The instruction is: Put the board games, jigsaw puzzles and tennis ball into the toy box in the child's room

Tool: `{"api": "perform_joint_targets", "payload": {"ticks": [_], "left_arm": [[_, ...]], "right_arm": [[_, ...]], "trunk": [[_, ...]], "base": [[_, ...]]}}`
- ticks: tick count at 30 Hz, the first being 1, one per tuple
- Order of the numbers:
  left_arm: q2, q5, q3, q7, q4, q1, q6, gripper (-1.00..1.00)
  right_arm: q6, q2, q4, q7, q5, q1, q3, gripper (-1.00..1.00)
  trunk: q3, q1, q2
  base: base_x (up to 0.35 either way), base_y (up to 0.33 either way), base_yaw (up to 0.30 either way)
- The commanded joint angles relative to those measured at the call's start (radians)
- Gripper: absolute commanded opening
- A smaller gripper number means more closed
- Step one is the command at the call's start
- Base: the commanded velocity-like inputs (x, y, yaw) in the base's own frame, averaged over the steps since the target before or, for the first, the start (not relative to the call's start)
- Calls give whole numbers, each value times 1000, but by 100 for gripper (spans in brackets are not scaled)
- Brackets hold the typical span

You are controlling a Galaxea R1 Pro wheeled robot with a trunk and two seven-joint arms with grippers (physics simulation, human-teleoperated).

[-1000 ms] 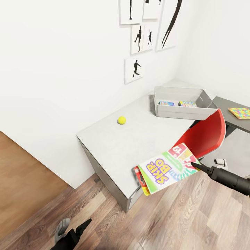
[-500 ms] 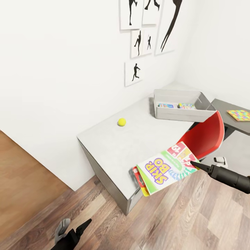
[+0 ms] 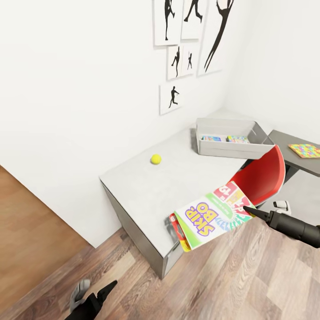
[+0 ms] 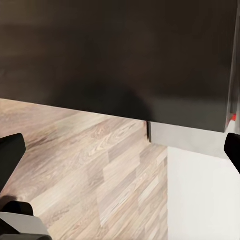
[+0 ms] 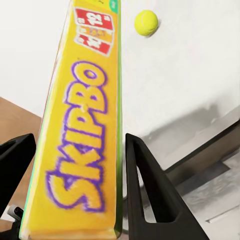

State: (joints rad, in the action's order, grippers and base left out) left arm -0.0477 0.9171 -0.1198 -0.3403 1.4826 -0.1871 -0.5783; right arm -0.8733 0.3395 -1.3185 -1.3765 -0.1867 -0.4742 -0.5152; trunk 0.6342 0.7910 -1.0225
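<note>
My right gripper is shut on the white-green-red Skip-Bo board game, held tilted over the near corner of the pale grey table. In the right wrist view the box's yellow edge sits clamped between both fingers. The tennis ball lies on the table near the wall. At the table's far end the grey toy box holds a small blue board game and a jigsaw puzzle. Another jigsaw puzzle lies on the dark section. My left gripper hangs open low over the floor.
A red chair stands tucked at the table between the held box and the toy box. Black silhouette pictures hang on the white wall. Wood-plank floor runs in front of the table.
The whole picture has drifted slightly, so the camera has moved a little. The right gripper still carries the Skip-Bo box in the same pose; the left arm looks unchanged.
</note>
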Motion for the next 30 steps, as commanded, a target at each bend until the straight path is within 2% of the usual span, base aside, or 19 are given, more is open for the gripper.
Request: {"api": "perform_joint_targets", "payload": {"ticks": [1, 12, 16, 22, 30], "left_arm": [[0, 6, -1, 0, 1, 0, -8, 100], [0, 8, -1, -1, 1, 0, -8, 100], [-1, 9, -1, -2, 0, 0, -10, 100], [-1, 10, -2, -3, -1, 0, -10, 100], [-1, 11, -2, -3, 0, 0, -11, 100]], "right_arm": [[-8, 0, 0, -1, -2, 0, 0, -100], [-22, 2, -1, -2, -2, 0, 0, -100], [-63, 10, -2, -2, -2, 0, -2, -100], [-87, 15, -3, 5, -1, 0, -3, -100], [-69, 10, -7, 33, -3, 5, -4, -100]], "trunk": [[-1, 0, -1], [-19, 0, -1], [-25, 0, -1], [-31, 0, -1], [-33, 0, -1]], "base": [[0, 0, 0], [0, 0, 0], [0, 0, 0], [0, 0, 0], [0, 0, 0]]}}
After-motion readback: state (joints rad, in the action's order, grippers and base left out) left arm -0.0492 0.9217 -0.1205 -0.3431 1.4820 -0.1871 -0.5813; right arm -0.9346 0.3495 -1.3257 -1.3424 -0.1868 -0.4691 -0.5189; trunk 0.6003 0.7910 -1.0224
